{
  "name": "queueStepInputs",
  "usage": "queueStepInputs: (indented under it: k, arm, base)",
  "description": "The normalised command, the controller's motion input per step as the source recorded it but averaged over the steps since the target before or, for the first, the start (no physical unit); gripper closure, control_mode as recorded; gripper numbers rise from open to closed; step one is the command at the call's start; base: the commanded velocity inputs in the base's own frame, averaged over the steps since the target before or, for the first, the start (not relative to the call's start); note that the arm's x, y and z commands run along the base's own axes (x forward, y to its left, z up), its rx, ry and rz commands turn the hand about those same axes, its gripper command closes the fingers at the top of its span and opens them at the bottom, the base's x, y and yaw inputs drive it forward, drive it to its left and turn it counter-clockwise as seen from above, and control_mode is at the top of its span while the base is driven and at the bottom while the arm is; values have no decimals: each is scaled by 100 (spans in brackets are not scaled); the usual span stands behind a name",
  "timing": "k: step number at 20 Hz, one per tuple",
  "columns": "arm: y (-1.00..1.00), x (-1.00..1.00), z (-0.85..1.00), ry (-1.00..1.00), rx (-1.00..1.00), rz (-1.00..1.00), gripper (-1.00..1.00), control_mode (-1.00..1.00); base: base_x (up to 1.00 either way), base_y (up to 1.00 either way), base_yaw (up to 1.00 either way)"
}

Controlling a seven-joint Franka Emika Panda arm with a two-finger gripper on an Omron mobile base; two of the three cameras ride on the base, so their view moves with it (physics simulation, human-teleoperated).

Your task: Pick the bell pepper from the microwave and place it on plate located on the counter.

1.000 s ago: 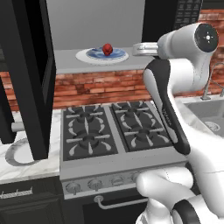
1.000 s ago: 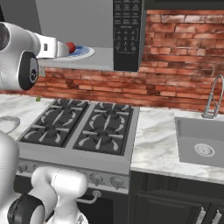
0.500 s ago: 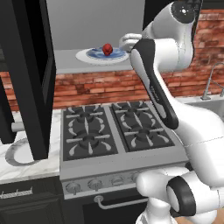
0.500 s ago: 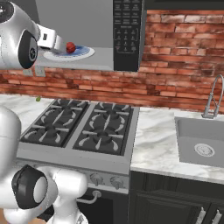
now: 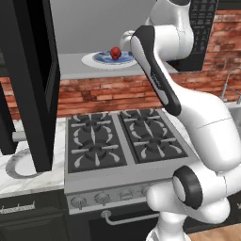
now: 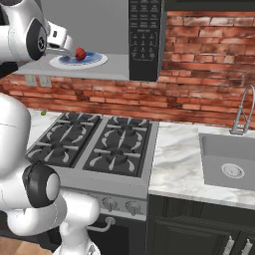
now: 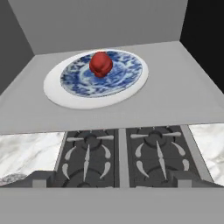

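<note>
The red bell pepper [image 5: 115, 52] [image 6: 80, 54] [image 7: 101, 64] sits on a white plate with a blue patterned centre [image 7: 87, 89] on the floor of the open microwave [image 5: 75, 69]. My gripper [image 5: 124, 43] [image 6: 67, 49] [image 7: 112, 180] hovers at the front of the cavity, just short of the pepper and higher than it. It is open, with nothing between its wide-apart fingertips [image 7: 40, 178]. The plain grey-rimmed plate [image 5: 14, 172] lies on the marble counter [image 5: 28, 186] left of the stove, partly behind the microwave door [image 5: 33, 80].
Below the microwave is a grey stove top with black burner grates [image 5: 122, 146] [image 6: 94, 144]. The keypad panel [image 6: 144, 35] is to the right of the cavity. A sink [image 6: 229, 164] with a tap is set in the counter at right. Brick wall [image 6: 199, 74] runs behind.
The arm has risen and swung left, carrying the gripper slightly higher and closer to the pepper at the cavity mouth. The pepper and both plates have stayed put.
</note>
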Motion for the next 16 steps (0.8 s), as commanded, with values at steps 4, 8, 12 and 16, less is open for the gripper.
queueStepInputs:
  k: [4, 8, 12, 16]
  arm:
    - [8, 16, -49, -10, 0, 0, -100, -100]
    - [2, 22, -23, -15, 0, 0, -100, -100]
    - [0, 38, 0, -4, 0, 0, -100, -100]
    - [6, 50, 0, 1, 0, 0, -100, -100]
  base:
    - [0, 0, 0]
    - [0, 0, 0]
    - [0, 0, 0]
    - [0, 0, 0]
